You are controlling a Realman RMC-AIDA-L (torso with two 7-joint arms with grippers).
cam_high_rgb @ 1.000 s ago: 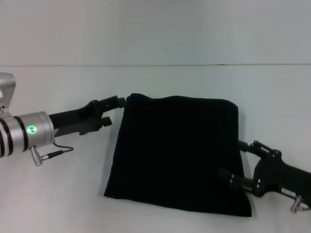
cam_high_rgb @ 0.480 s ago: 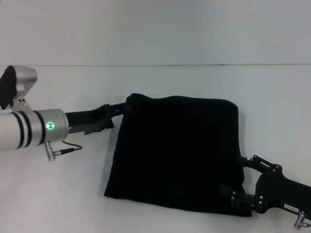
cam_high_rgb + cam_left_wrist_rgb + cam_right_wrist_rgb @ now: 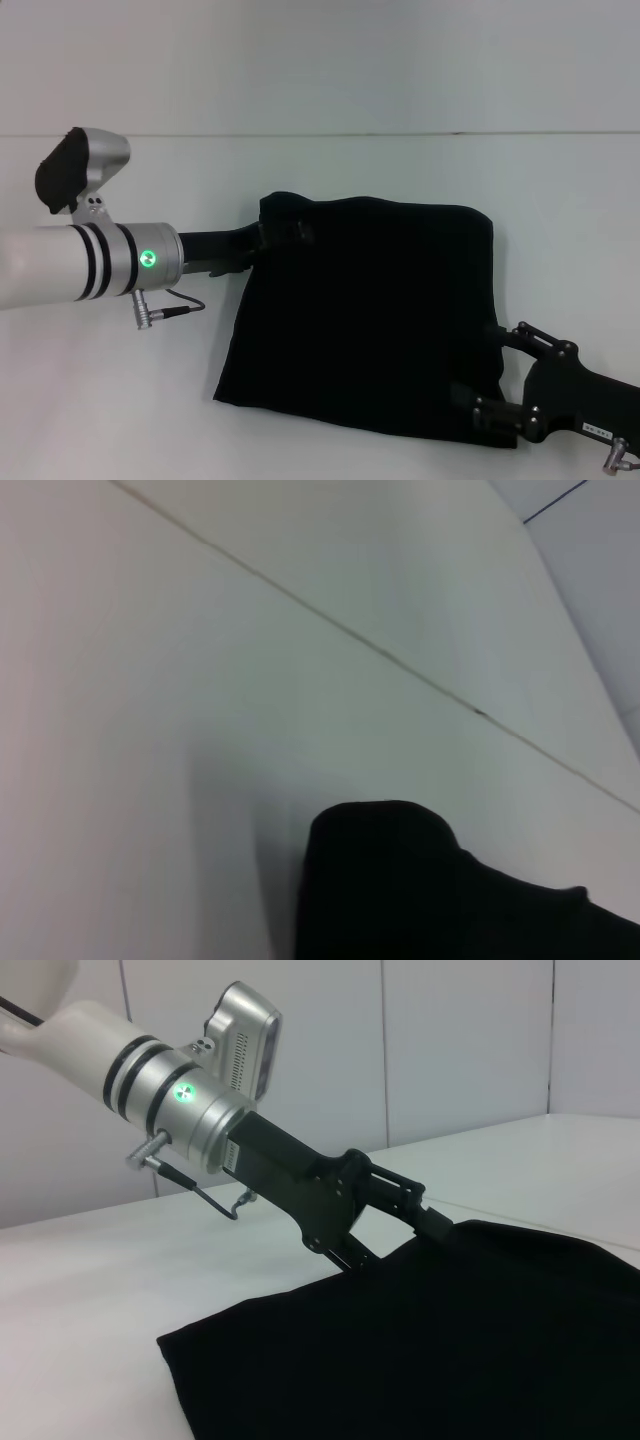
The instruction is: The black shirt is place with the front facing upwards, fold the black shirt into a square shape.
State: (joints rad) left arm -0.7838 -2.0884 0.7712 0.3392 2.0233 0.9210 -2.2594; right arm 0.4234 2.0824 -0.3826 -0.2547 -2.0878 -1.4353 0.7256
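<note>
The black shirt (image 3: 370, 310) lies folded into a rough square on the white table (image 3: 330, 170); its lettering and neck label are hidden. My left gripper (image 3: 280, 245) is at the shirt's far left corner, jaws apart, one finger lying over the cloth and the other at its edge. The right wrist view shows this gripper (image 3: 395, 1240) against the shirt (image 3: 450, 1340). The left wrist view shows only the shirt's corner (image 3: 420, 890). My right gripper (image 3: 485, 370) is open, straddling the shirt's right edge near its near right corner.
The table's back edge (image 3: 460, 133) meets a pale wall. Bare white tabletop lies to the left of, behind and to the right of the shirt. The left arm's silver wrist (image 3: 110, 265) with its cable hangs over the table's left part.
My left arm has moved right, bringing its gripper from beside the shirt's far left corner onto it. My right gripper has slid toward the near right corner. The shirt has kept its shape.
</note>
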